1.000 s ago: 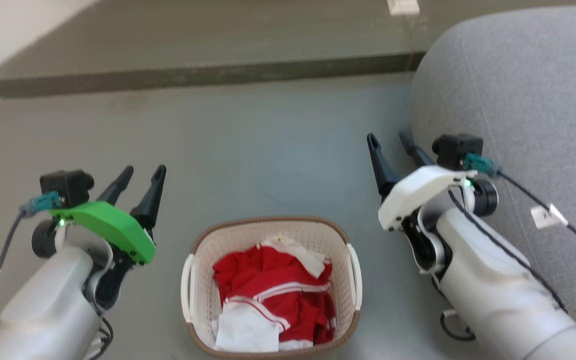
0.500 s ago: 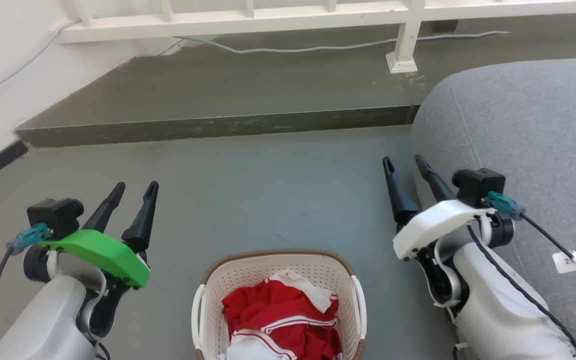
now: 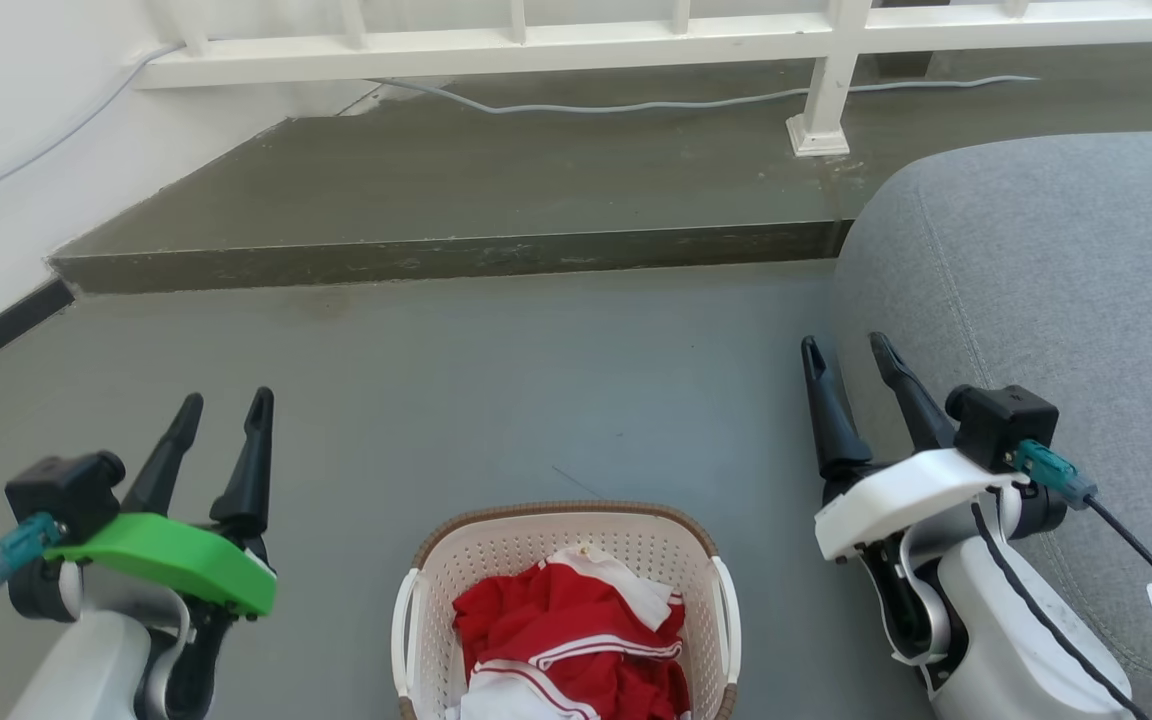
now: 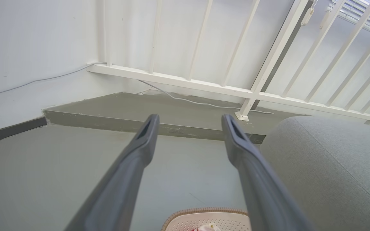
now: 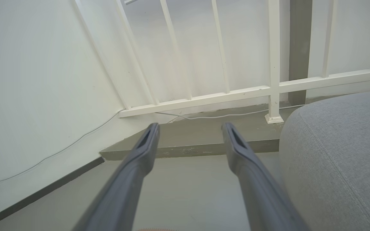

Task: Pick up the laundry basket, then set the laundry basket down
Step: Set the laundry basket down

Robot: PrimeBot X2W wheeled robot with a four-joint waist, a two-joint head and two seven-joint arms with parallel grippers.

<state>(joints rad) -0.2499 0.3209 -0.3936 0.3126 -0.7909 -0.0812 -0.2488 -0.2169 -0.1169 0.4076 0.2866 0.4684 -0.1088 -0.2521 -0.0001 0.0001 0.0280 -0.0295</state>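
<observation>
Grey floor (image 3: 496,400) is seen beneath both arms in the head view. The two dark fingers of the left gripper (image 3: 226,398) are held apart with nothing between them, pointed forward over bare floor at the lower left; the same empty gap is shown in the left wrist view. The fingers of the right gripper (image 3: 847,343) are likewise spread and empty, raised at the lower right just beside the edge of a grey upholstered seat (image 3: 1036,280); whether that edge is touched cannot be told. Between the two arms, nearer the robot than either pair of fingertips, the laundry basket (image 3: 561,508) is set on the floor, apart from both grippers, its near part cut off by the bottom edge. Red and white clothes (image 3: 576,640) are piled inside it, and a white handle is seen on each side. Farther out, a low step (image 3: 436,255) is laid across the floor, and a white railing (image 3: 536,45) is mounted on it, with a pale cable (image 3: 636,103) run along its base. A white wall (image 3: 16,150) is met on the left.
</observation>
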